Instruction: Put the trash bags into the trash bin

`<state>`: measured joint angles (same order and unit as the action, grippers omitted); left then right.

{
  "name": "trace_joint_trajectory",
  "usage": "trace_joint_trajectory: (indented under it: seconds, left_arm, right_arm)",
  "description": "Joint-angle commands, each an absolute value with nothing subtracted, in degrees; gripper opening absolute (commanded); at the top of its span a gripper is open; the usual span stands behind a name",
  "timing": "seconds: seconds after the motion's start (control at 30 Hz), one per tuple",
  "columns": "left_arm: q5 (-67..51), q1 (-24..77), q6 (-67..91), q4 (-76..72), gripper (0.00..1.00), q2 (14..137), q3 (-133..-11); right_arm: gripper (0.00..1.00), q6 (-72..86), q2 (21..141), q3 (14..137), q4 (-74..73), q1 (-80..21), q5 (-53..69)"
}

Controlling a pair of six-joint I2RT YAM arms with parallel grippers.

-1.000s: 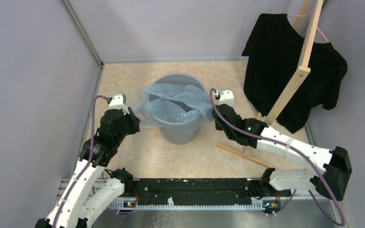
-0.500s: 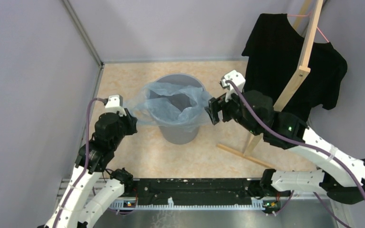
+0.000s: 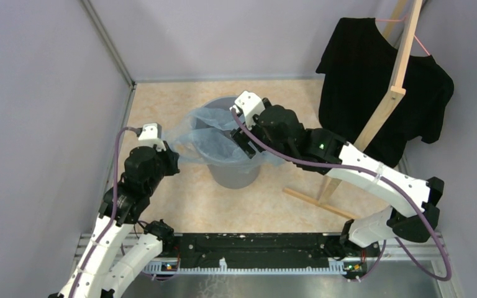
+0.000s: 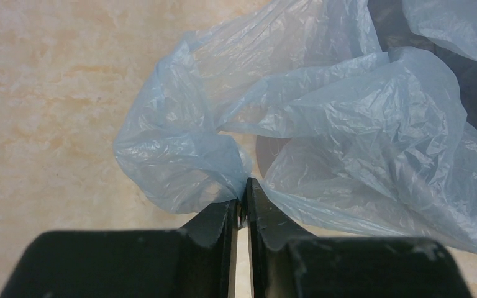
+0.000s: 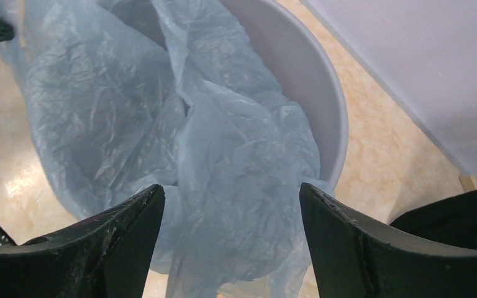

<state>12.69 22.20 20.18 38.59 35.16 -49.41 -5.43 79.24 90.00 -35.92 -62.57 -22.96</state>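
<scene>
The grey trash bin (image 3: 233,177) stands mid-floor with a pale blue trash bag (image 3: 205,133) draped over its mouth and left side. My left gripper (image 3: 174,159) sits left of the bin, shut on a bunched corner of the bag (image 4: 323,112); the film is pinched between its tips (image 4: 243,186). My right gripper (image 3: 242,141) hovers over the right part of the bin's mouth. It is open (image 5: 231,192), with crumpled bag film (image 5: 236,149) below and between its fingers (image 5: 130,217), and not clamped. The bin's rim (image 5: 326,81) shows behind.
A black T-shirt (image 3: 372,81) hangs on a wooden rack (image 3: 397,87) at the right, its base stick (image 3: 317,202) lying on the floor right of the bin. Grey walls close in the left and back sides.
My right gripper opened, let go of the bag's right edge and swung left and up over the bin's mouth. My left gripper kept its pinch and stayed about where it was.
</scene>
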Motion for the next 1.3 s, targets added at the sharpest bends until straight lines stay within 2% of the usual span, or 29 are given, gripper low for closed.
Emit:
trace_joint_trajectory:
  seconds: [0.0, 0.1, 0.13, 0.2, 0.23, 0.37, 0.47, 0.67, 0.77, 1.0, 1.27]
  left_arm:
    - [12.79, 22.04, 18.90, 36.03, 0.15, 35.72, -49.79]
    - [12.66, 22.04, 19.03, 35.99, 0.14, 35.92, -49.68]
    - [12.78, 22.06, 19.11, 36.03, 0.14, 35.87, -49.54]
    - [12.91, 22.03, 19.20, 35.95, 0.14, 35.70, -48.99]
    - [12.94, 22.05, 19.24, 35.91, 0.14, 35.69, -48.84]
    - [13.90, 22.06, 18.63, 35.50, 0.14, 35.87, -48.49]
    - [15.60, 22.05, 17.71, 34.56, 0.15, 36.77, -48.09]
    - [16.33, 22.05, 16.03, 30.37, 0.17, 40.99, -47.09]
    - [17.50, 22.02, 15.39, 31.00, 0.17, 44.59, -48.72]
    - [16.42, 21.91, 15.18, 31.37, 0.20, 48.78, -51.24]
    - [16.93, 21.58, 15.56, 31.81, 0.21, 53.35, -51.31]
  right_arm:
    - [0.80, -9.34, 78.47, 90.41, -33.95, -64.75, -21.10]
    - [0.77, -9.06, 80.33, 90.85, -32.30, -64.71, -33.34]
    - [0.69, -10.17, 80.67, 89.68, -29.28, -64.65, -38.97]
    - [0.28, -12.71, 81.47, 88.03, -24.93, -63.50, -45.31]
    - [0.19, -12.58, 81.97, 88.14, -24.29, -62.58, -45.24]
    - [0.01, -7.06, 82.19, 88.82, -22.34, -57.18, -36.10]
    - [0.00, -5.13, 82.53, 87.88, -17.58, -54.11, -32.21]
    - [0.00, -4.68, 86.22, 84.30, -5.95, -46.88, -33.78]
    - [0.00, -2.82, 87.55, 82.17, -0.54, -43.31, -30.71]
    - [0.00, -3.08, 91.02, 81.44, 3.66, -41.47, -23.85]
    - [0.07, -1.17, 94.30, 78.52, 6.76, -37.97, -15.80]
